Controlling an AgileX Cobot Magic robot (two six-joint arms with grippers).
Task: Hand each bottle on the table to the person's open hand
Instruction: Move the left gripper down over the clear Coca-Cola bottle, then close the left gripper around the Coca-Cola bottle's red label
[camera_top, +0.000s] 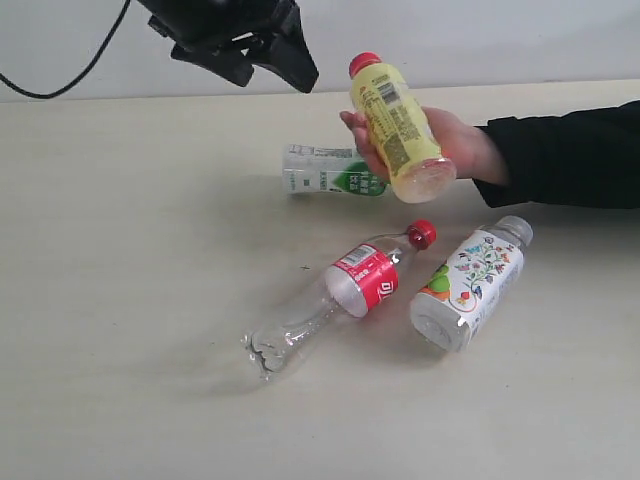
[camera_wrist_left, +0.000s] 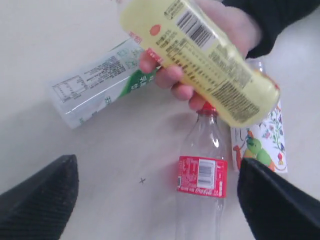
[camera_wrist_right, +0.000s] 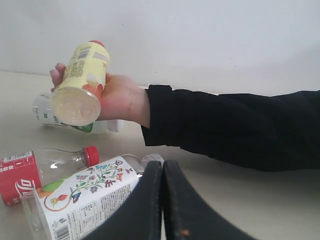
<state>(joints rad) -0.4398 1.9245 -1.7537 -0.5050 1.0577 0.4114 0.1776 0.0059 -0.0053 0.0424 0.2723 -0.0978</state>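
Observation:
The person's hand (camera_top: 462, 146), in a black sleeve, grips the yellow bottle with red cap (camera_top: 398, 128) above the table (camera_top: 120, 300). My left gripper (camera_top: 275, 78) hangs open above and to the left of it, holding nothing; in the left wrist view the left gripper (camera_wrist_left: 157, 200) has its fingers wide apart over the clear bottle. The white-and-green bottle (camera_top: 325, 170) lies behind the hand. The clear bottle with red label (camera_top: 345, 285) and the floral bottle (camera_top: 470, 285) lie side by side in front. My right gripper (camera_wrist_right: 162, 167) is shut and empty, raised higher than the table top.
The person's black-sleeved forearm (camera_top: 565, 155) stretches in from the right edge over the table. A black cable (camera_top: 70, 80) hangs at the back left. A pale wall (camera_wrist_right: 200, 40) stands behind the table.

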